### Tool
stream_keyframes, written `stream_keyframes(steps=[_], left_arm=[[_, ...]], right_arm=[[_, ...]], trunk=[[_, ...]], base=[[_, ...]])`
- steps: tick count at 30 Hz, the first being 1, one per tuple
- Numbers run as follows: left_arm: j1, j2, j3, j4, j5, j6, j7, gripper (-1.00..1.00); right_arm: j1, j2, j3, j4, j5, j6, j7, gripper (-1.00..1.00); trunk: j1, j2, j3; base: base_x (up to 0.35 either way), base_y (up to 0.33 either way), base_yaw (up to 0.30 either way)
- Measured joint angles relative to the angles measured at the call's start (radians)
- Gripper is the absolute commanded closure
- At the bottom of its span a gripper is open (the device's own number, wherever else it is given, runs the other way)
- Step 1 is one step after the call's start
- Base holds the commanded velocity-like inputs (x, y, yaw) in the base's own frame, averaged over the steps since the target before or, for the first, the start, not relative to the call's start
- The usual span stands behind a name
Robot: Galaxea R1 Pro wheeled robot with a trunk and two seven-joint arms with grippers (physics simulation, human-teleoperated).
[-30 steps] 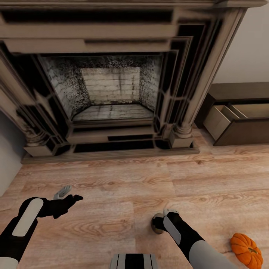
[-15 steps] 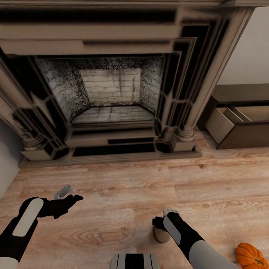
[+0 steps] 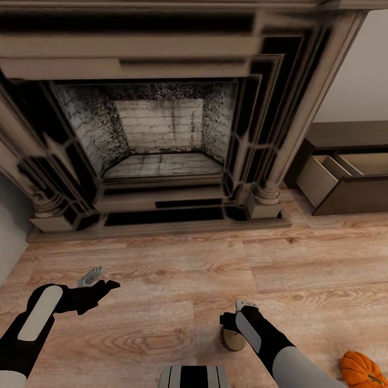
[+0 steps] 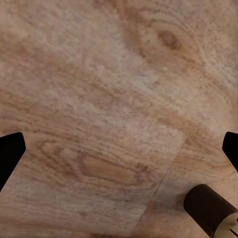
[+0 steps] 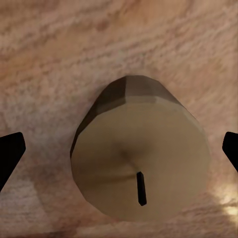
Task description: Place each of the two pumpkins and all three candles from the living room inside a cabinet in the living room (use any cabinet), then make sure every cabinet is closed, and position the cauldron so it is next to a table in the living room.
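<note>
Here the right hand (image 3: 233,330) hangs wide open straight above a candle (image 5: 141,161) standing on the floor.
Best to drop squarely so both fingers clear its sides, then close low on the body. The left hand (image 3: 97,280) is open and empty. A pumpkin (image 3: 364,369) lies right of the candle; the cabinet (image 3: 345,172), drawer open, waits beyond beside the fireplace (image 3: 161,124); nothing blocks.
</note>
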Motion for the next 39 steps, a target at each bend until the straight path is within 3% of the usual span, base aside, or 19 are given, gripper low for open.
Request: stream_keyframes(steps=[4,10,13,19,37,38,39], left_arm=[[0.0,0.0,0.0,0.0,0.001,0.0,-0.001,-1.0],[0.0,0.003,0.004,-0.002,0.007,0.009,-0.009,-1.0],[0.002,0.014,0.006,-0.003,0.068,0.025,-0.077,-1.0],[0.006,0.084,-0.001,0.007,0.19,0.031,-0.212,-1.0],[0.006,0.092,-0.003,0.009,0.203,0.031,-0.243,-1.0],[0.006,0.092,-0.003,0.009,0.203,0.031,-0.243,-1.0],[0.006,0.092,-0.003,0.009,0.203,0.031,-0.243,-1.0]], right_arm=[[0.001,0.0,0.0,0.0,0.0,0.0,0.0,-1.0],[0.0,0.0,0.0,0.001,0.0,0.0,0.0,-1.0],[0.001,-0.001,0.0,0.0,0.0,0.0,0.0,-1.0],[0.0,-0.001,0.0,0.0,0.009,0.002,0.0,-1.0],[0.0,-0.001,0.0,0.0,0.0,0.0,0.001,-1.0],[0.001,-0.001,0.0,0.0,0.0,0.0,0.001,1.0],[0.0,-0.002,0.0,0.0,0.003,0.001,0.001,1.0]], trunk=[[0.0,0.0,0.0],[0.003,-0.001,-0.023],[0.004,-0.002,-0.035],[0.006,-0.003,-0.05],[0.007,-0.004,-0.062],[0.007,-0.004,-0.062],[0.007,-0.004,-0.062]], base=[[0.0,0.0,0.0],[0.0,0.0,0.0],[0.0,0.0,0.0],[0.0,0.0,0.0],[0.0,0.0,0.0],[0.0,0.0,0.0],[0.0,0.0,0.0]])
